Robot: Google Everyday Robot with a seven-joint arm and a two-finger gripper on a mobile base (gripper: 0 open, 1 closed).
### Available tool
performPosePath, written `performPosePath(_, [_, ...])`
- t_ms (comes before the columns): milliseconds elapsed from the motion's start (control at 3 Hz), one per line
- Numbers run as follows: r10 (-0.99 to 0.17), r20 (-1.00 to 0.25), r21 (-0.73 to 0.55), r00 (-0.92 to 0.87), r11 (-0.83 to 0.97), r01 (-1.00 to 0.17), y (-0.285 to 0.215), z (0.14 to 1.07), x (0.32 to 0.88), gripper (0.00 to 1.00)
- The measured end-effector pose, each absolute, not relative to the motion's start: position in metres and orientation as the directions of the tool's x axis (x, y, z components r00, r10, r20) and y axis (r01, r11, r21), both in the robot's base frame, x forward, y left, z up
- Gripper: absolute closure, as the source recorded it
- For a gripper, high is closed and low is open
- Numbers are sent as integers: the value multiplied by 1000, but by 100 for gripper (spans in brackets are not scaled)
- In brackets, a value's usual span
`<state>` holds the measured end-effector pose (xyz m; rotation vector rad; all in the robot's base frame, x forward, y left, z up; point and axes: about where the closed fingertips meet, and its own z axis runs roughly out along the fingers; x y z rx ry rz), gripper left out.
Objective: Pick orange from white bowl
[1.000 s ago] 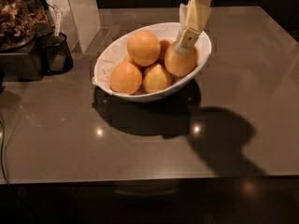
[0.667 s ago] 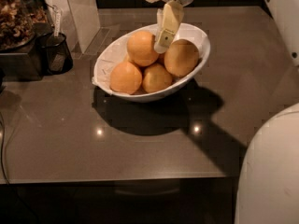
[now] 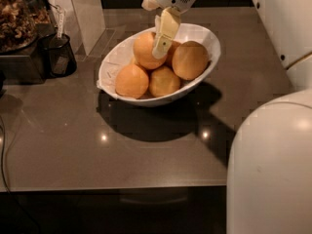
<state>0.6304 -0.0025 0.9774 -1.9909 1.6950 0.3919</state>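
Nearest, at the lower right, one rounded white part of the robot's body (image 3: pixel 270 172) fills the corner, and a second white part (image 3: pixel 285 21) rises along the right edge. One dark cable (image 3: pixel 4 155) hangs at the left edge. The glossy grey-brown table (image 3: pixel 73 145) bears one white bowl (image 3: pixel 117 62), standing a little behind its middle and casting a dark shadow toward the front. In the bowl four oranges show plainly: the front left orange (image 3: pixel 131 81), the front middle orange (image 3: pixel 165 81), the right orange (image 3: pixel 190 60) and the top orange (image 3: pixel 146 50), which lies on the others. A sliver of orange between the last two is a fifth. The single gripper (image 3: pixel 161 48) points down from above the bowl's far rim, its pale tip against the top orange's right side; it does not grip the fruit. Farther left stand one black mesh cup (image 3: pixel 61 57) and one container of brown bits (image 3: pixel 17 18).
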Motion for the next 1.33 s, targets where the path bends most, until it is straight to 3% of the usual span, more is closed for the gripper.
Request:
performPosePath(667, [-812,-563,-79,153,-132,-988,15,944,640,0])
performPosePath(1333, [-800,-580,-111,155,-110,-988,25,944,652,42])
